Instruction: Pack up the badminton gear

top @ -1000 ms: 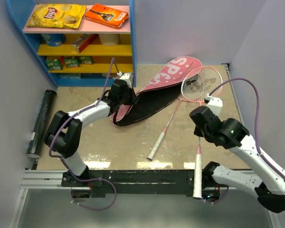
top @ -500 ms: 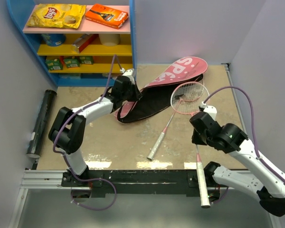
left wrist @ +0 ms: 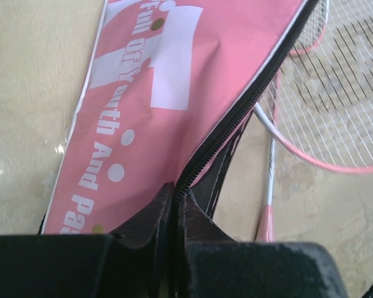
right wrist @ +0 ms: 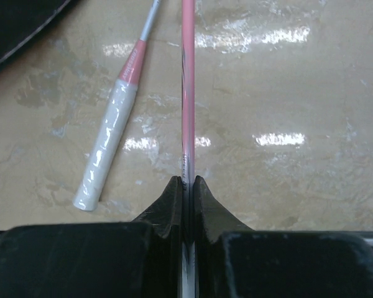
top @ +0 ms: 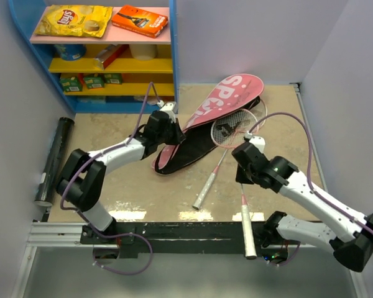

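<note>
The pink bag (top: pixel 227 94) lettered "SP" lies at the back middle, its black lining (top: pixel 189 148) showing. My left gripper (top: pixel 171 130) is shut on the bag's zipper edge (left wrist: pixel 236 118), holding the flap up; the jaws (left wrist: pixel 176 189) pinch the black zip. My right gripper (top: pixel 244 169) is shut on the pink shaft (right wrist: pixel 187 93) of one racket. That racket's head (top: pixel 231 128) lies at the bag's mouth and its white handle (top: pixel 248 230) sticks out over the near rail. The second racket (top: pixel 203 191) lies flat on the table, its white grip (right wrist: pixel 105 155) left of the held shaft. A long black tube (top: pixel 55 156) lies at the far left.
A blue shelf unit (top: pixel 173 56) with snack packets and boxes stands at the back left. Grey walls close the right side and back. A metal rail (top: pixel 174 233) runs along the near edge by the arm bases.
My right arm has swung left with the racket, bringing its head from the right toward the bag's mouth. The left gripper and the bag flap shifted slightly.
</note>
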You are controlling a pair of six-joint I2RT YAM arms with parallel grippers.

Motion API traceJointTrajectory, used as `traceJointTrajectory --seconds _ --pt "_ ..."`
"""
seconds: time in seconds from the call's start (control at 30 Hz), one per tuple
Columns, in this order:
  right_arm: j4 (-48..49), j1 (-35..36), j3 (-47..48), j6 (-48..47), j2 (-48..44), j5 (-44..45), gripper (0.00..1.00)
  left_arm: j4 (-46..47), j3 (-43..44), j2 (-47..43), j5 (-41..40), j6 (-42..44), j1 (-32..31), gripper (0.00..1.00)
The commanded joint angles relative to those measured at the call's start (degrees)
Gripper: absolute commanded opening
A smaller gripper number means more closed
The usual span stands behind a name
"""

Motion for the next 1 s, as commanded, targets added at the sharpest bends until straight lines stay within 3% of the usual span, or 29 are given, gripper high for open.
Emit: traceJointTrajectory --seconds 0.0,0.2,0.47,0.77,0.97 --pt "13.2 0.1 0.4 0.8 5.5 3.7 0.0 2.3 -4.4 -8.2 -0.7 -0.8 -1.4 0.0" --pt "24.0 0.1 1.2 0.1 14.6 7.2 0.0 0.4 -11.0 -16.5 -0.7 -1.3 -2.7 0.0" --pt "41.8 -0.1 2.2 -2.5 26.5 5.4 0.0 -4.0 -16.8 -25.1 0.9 -0.5 -4.0 0.0" --pt "49.8 -1.0 5.8 2.8 38.7 8.1 0.0 -6.9 -23.4 -33.4 3.0 -2.6 -5.6 0.0" --pt "52.5 -2.6 10.5 7.3 46.8 9.5 0.0 -3.7 -28.3 -35.1 3.2 -4.6 -7.1 0.0"
